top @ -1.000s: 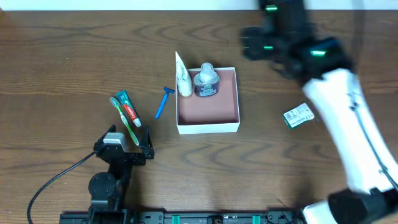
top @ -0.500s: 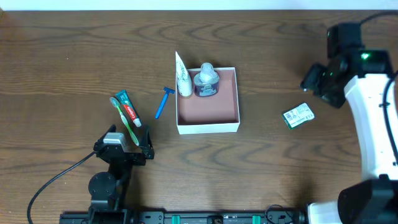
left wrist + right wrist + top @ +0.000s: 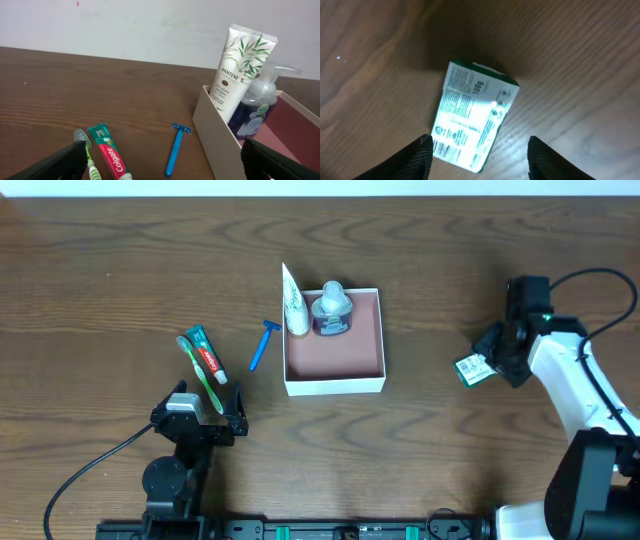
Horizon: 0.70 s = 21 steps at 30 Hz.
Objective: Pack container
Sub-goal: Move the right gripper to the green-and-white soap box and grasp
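The container (image 3: 335,385), white outside and pink-brown inside, sits mid-table holding an upright white Pantene tube (image 3: 293,305) and a blue pump bottle (image 3: 331,310); it also shows in the left wrist view (image 3: 212,132). A green and white soap box (image 3: 474,367) lies flat on the table to the right. My right gripper (image 3: 497,355) is open just above it, fingers either side of the box (image 3: 472,117). My left gripper (image 3: 205,415) is open and empty, near a Colgate toothpaste (image 3: 206,354), a green toothbrush (image 3: 200,375) and a blue razor (image 3: 262,345).
The toothpaste (image 3: 111,156), toothbrush (image 3: 85,150) and razor (image 3: 176,145) lie on the brown wooden table left of the container. A black cable (image 3: 85,470) runs from the left gripper at the front left.
My right arm has swung from the back of the table, right of the container, down to the soap box and now hovers over it. The left arm has not moved.
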### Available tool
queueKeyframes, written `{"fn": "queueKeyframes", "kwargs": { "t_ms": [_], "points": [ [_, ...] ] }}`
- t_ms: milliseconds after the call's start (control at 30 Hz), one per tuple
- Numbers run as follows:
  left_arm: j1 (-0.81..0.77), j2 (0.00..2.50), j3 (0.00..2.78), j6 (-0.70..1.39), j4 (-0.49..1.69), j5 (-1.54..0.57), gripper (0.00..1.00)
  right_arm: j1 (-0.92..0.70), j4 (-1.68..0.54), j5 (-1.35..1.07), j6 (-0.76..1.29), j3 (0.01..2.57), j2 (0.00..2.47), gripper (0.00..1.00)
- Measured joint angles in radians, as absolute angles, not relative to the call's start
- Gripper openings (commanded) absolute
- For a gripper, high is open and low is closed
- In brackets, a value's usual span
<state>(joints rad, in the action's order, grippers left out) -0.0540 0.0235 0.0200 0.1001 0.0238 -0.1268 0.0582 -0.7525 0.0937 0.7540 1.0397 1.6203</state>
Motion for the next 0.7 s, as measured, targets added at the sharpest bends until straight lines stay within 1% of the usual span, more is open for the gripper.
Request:
{"fn": "queueKeyframes", "kwargs": {
  "t_ms": [467, 700],
  "points": [
    [-0.054, 0.023, 0.020, 0.100, 0.024, -0.127, 0.98, 0.058, -0.474, 0.071, 0.833, 0.825, 1.617, 0.60],
    [-0.054, 0.023, 0.020, 0.100, 0.024, -0.127, 0.98, 0.058, -0.411, 0.066, 0.838, 0.791, 1.605, 0.57]
  ]
}}
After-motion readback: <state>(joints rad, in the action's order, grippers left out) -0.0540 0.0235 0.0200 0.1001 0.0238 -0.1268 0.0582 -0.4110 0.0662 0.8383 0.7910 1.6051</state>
